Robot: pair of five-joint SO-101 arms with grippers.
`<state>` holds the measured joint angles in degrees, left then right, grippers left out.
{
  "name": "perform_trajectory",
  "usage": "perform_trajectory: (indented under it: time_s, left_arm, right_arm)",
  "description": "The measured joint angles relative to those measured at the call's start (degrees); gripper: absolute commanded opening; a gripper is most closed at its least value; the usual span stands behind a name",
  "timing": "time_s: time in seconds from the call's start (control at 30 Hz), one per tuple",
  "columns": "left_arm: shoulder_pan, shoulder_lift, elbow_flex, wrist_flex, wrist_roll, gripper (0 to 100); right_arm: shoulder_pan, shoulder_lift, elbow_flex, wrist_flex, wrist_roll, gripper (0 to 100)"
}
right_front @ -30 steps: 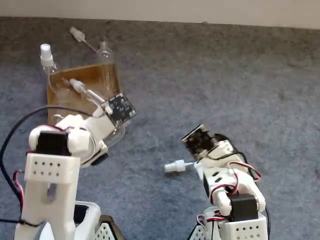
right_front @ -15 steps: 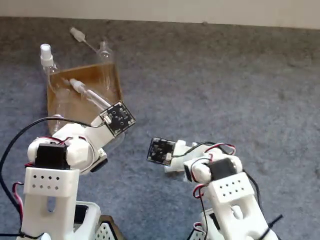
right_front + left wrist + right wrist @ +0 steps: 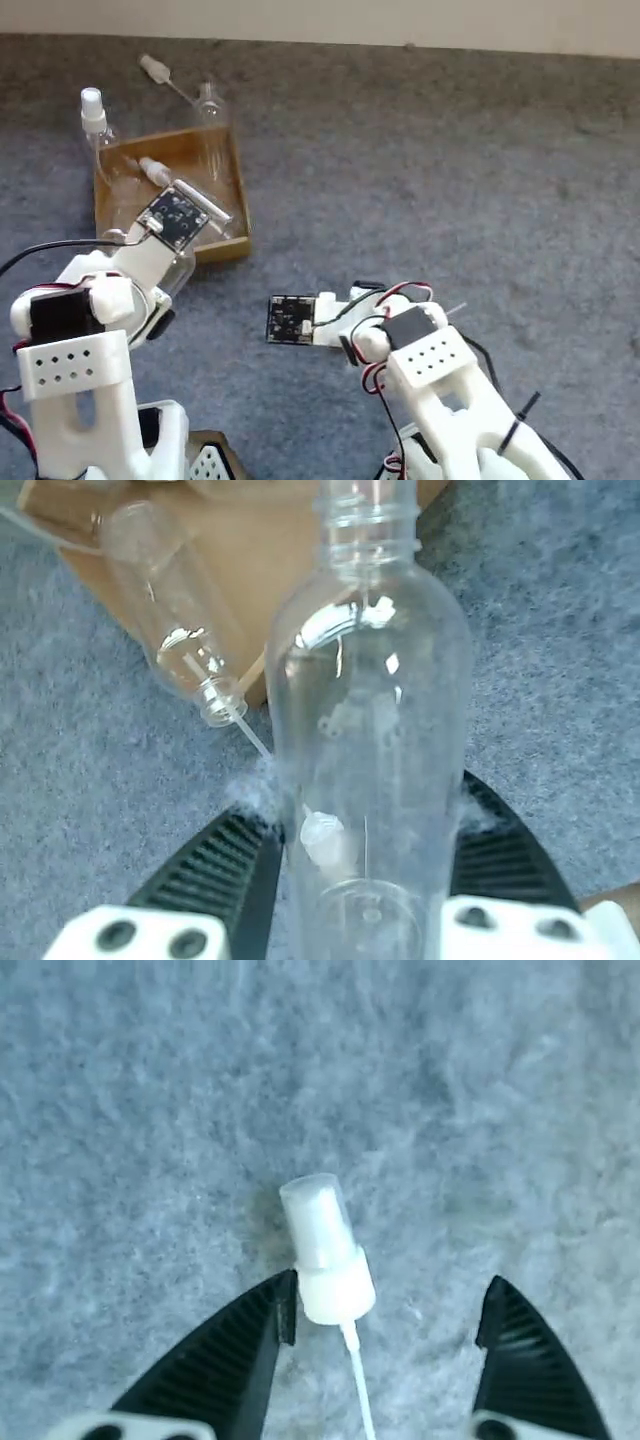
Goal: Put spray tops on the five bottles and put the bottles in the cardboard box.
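My left gripper [image 3: 365, 825] is shut on a clear bottle [image 3: 370, 710] that has no top, its open neck pointing toward the cardboard box [image 3: 280, 570]. In the high view this arm [image 3: 150, 255] sits at the box's [image 3: 232, 190] near edge. My right gripper [image 3: 385, 1305] is open low over the carpet, and a white spray top [image 3: 325, 1250] with its thin tube lies between its fingers, close to one finger [image 3: 270, 1315]. In the high view the right arm [image 3: 300, 320] points left at mid-table.
Clear bottles lie inside the box, one [image 3: 165, 620] with its neck over the edge. Behind the box stand a bottle with a spray top [image 3: 93, 112] and an open bottle [image 3: 208, 100], with a loose spray top [image 3: 155, 68] next to it. Grey carpet spreads to the right.
The right arm swung forward and left, bringing its open gripper down around the spray top on the carpet. The left arm shifted left with the bottle, toward the box's near left corner.
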<state>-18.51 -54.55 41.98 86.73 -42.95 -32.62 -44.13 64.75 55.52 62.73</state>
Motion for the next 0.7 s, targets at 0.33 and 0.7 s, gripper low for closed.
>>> perform_trajectory:
  time_s: [0.33,0.7]
  left_arm:
    - [-0.88,0.0,0.0,0.0,0.0,9]
    - [-0.88,0.0,0.0,0.0,0.0,9]
  right_arm:
    - [-0.79,15.38,-0.09,-1.23,0.0,27.4]
    - [-1.14,22.68,-1.76,-7.82,0.18,17.3]
